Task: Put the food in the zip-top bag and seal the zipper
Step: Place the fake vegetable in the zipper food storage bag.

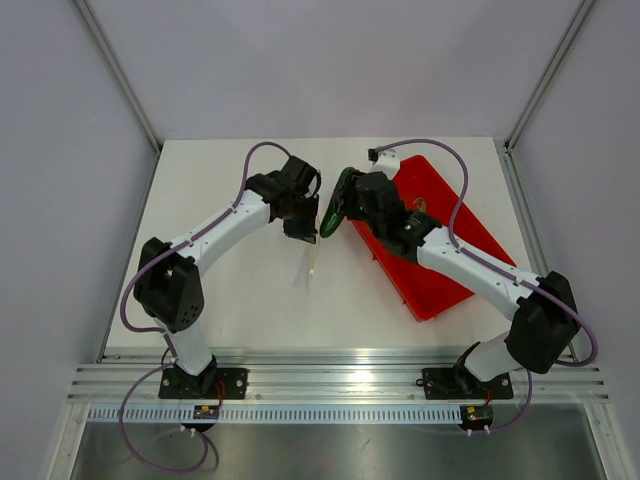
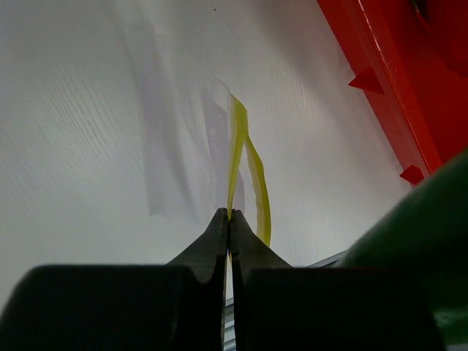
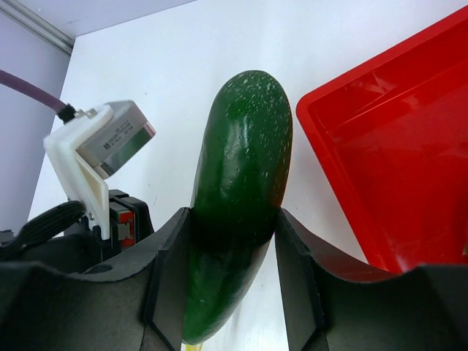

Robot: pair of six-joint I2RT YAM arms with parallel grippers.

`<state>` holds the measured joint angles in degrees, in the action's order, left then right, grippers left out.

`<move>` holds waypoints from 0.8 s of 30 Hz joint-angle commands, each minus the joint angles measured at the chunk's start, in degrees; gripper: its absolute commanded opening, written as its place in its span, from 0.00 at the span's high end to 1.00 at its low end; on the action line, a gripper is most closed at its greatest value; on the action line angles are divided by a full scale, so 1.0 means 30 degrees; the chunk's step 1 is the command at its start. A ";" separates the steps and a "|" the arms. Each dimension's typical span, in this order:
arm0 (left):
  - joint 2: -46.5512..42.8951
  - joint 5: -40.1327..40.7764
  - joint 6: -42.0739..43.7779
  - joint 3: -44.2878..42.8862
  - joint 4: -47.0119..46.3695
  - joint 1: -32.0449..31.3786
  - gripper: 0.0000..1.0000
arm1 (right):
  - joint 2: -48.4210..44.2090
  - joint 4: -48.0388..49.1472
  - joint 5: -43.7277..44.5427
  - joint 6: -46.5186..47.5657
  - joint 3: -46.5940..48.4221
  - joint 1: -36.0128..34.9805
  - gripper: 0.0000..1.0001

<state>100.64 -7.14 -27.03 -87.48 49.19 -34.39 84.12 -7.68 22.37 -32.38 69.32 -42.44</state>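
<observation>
Gripping the food (image 3: 241, 183), the right gripper (image 3: 232, 219) is clenched on it, one finger on each side at about mid-length.

- Food's long axis runs across the fingers. Its rounded end sticks out on the far side of the fingers and the other end on the near side.
- From the top view the food (image 1: 336, 205) runs far-to-near, slightly skewed, with the near end leaning toward the left arm. It sits between the left gripper (image 1: 301, 228) and the red tray (image 1: 445, 250), just beside the tray's left edge. It looks held above the table (image 1: 230, 290) rather than resting on it.
- Left gripper (image 2: 229, 217) is clamped tight on the zipper (image 2: 240, 157), fingertips pressed together with the yellow-green strip pinched between them.
- The zip-top bag (image 2: 183, 161) extends from that pinch away from the fingers, over the white table. From above it shows only as a thin sliver (image 1: 312, 258) on the near side of the left gripper.
- Zipper's two strips run side by side away from the left fingertips and are parted along the middle, so the mouth is not sealed.
- Food is outside the bag. In the left wrist view a dark green bulk (image 2: 428, 248) at lower right is the food, close beside the zipper.
- Red tray edge (image 2: 380, 66) shows at upper right of that view.
</observation>
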 commanded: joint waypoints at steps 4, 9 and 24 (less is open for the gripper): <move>0.0116 -0.0580 -0.0103 -0.1367 -0.0400 -0.0021 1.00 | 0.1226 0.1594 0.2034 -0.1071 0.0449 -0.1206 0.81; -0.0002 -0.1107 -0.0102 -0.1483 -0.0284 0.0067 1.00 | 0.1785 0.2034 0.3234 -0.1539 -0.0371 -0.1323 0.82; -0.0529 -0.2921 -0.0599 -0.1192 -0.0663 0.0243 1.00 | 0.2517 0.1243 0.6780 -0.1803 -0.0285 -0.1792 0.82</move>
<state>100.84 -12.29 -27.51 -89.45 49.56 -33.93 91.18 -4.38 37.30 -36.32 66.39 -46.50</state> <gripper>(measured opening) 0.009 0.516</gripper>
